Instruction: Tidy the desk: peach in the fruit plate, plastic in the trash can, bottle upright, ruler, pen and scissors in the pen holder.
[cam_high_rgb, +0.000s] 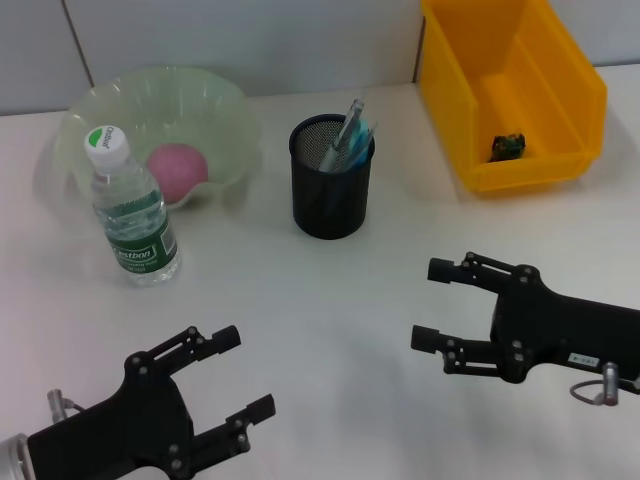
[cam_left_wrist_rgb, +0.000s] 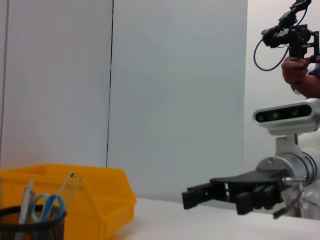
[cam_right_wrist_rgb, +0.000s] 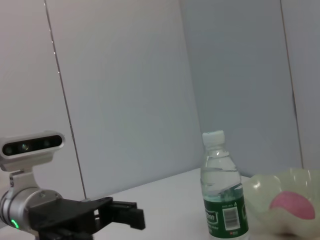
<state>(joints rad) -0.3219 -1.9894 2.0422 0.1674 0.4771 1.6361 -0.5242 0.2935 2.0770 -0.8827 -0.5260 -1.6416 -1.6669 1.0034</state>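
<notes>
Looking down from the head view, the pink, soft-skinned peach (cam_high_rgb: 178, 170) sits in the pale green wavy glass plate (cam_high_rgb: 225, 95); the clear, slippery plastic bottle (cam_high_rgb: 132, 212) stands upright, best gripped mid-body. Both black pincers, left (cam_high_rgb: 237, 390) and right (cam_high_rgb: 432, 305), hover spread and empty.

The left wrist view shows scissors (cam_left_wrist_rgb: 46, 206) and a stiff clear ruler (cam_left_wrist_rgb: 67, 186) in the black mesh holder (cam_left_wrist_rgb: 30, 227).

The right wrist view shows the bottle beside the plate.

A plain white surface (cam_high_rgb: 330, 300) runs back to a pale grey panelled wall (cam_high_rgb: 250, 40), whose thin vertical seams rise directly behind the surface's far edge.
</notes>
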